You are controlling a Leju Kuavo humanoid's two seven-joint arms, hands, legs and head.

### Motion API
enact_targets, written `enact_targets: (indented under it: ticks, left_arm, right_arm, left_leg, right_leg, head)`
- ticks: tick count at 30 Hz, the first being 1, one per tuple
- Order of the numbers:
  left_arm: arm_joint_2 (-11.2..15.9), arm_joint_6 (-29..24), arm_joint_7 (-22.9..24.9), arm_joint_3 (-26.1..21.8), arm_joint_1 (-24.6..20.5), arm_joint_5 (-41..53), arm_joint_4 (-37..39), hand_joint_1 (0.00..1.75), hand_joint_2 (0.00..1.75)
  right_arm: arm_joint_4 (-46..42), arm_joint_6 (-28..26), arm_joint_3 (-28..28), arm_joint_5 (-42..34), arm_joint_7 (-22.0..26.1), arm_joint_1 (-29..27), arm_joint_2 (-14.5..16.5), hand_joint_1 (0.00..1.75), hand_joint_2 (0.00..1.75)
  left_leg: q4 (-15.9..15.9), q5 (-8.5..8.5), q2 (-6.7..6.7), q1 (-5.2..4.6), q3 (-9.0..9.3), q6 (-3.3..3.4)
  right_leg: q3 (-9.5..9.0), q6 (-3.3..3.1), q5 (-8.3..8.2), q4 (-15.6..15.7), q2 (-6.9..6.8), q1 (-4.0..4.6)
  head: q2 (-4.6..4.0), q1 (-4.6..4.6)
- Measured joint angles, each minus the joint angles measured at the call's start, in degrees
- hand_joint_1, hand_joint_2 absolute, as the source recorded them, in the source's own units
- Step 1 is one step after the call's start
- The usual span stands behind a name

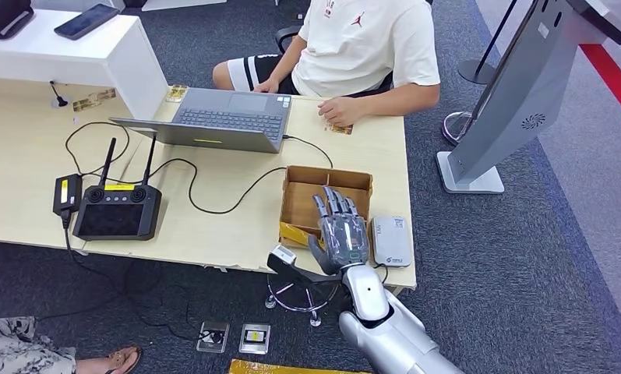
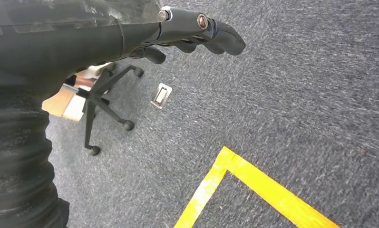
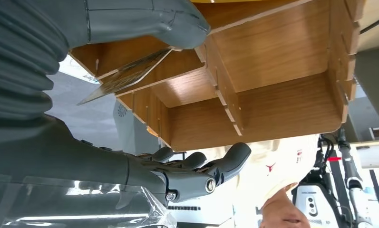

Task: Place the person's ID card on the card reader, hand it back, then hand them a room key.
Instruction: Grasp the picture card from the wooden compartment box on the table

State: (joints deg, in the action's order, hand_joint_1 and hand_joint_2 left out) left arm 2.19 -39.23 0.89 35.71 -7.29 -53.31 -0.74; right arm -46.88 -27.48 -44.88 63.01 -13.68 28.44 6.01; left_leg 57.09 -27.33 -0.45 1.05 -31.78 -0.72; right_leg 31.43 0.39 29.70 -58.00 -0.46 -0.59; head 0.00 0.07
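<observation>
Nearest, the left hand (image 2: 197,35) hangs over the dark carpet beside yellow floor tape (image 2: 254,185), its fingers extended and holding nothing that I can see.

At the near right edge of the table (image 1: 213,226), the right hand (image 1: 340,230) hovers palm-down over the wooden tray (image 1: 322,191), fingers spread forward. In the right wrist view a thin card (image 3: 125,76) leans in the tray's near compartment; whether this is the ID card or a room key I cannot tell. The fingers (image 3: 211,166) lie extended and apart, not wrapped around it.

The card looks light, stiff and smooth, so it should slip easily from a one-sided press; a pinch across its flat faces near one short edge, leaving the free end out, seems the safest hold.

Just right of the tray lies the grey card reader (image 1: 390,241). Farther back sit a controller (image 1: 117,210) and a laptop (image 1: 225,117), and beyond them the seated person rests a hand (image 1: 340,111) on the far table edge.
</observation>
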Motion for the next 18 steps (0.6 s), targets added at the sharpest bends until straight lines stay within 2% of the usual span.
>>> enact_targets:
  ticks: [4, 13, 18]
  left_arm:
    - [0.4, 0.0, 1.8, 0.0, 0.0, 0.5, 0.0, 0.00, 1.75]
    - [1.1, 0.0, 2.7, 0.0, 0.0, 0.7, 0.0, 0.00, 1.75]
    - [1.4, 0.0, 4.9, 0.0, 0.0, 1.4, 0.0, 0.00, 1.75]
  right_arm:
    - [0.0, -0.2, 0.1, -0.2, -0.1, -0.2, 0.0, 0.46, 1.75]
    - [0.0, -0.7, 1.4, -1.1, -0.6, -0.5, -0.7, 0.43, 1.75]
    - [0.0, -0.5, 1.9, -1.8, 0.1, -0.5, -1.3, 0.39, 1.75]
  left_leg:
    - [0.0, 0.00, 0.00, 0.00, 0.00, 0.00]
    - [0.0, 0.00, 0.00, -0.01, 0.00, 0.00]
    - [0.0, 0.00, 0.00, -0.01, 0.00, 0.00]
  right_leg:
    - [0.00, 0.00, 0.00, 0.0, 0.00, 0.00]
    - [0.00, 0.00, 0.00, 0.0, 0.01, -0.01]
    - [0.00, 0.00, 0.00, 0.0, 0.01, -0.01]
  head:
    - [0.00, 0.00]
    - [0.00, 0.01]
    - [0.00, -0.01]
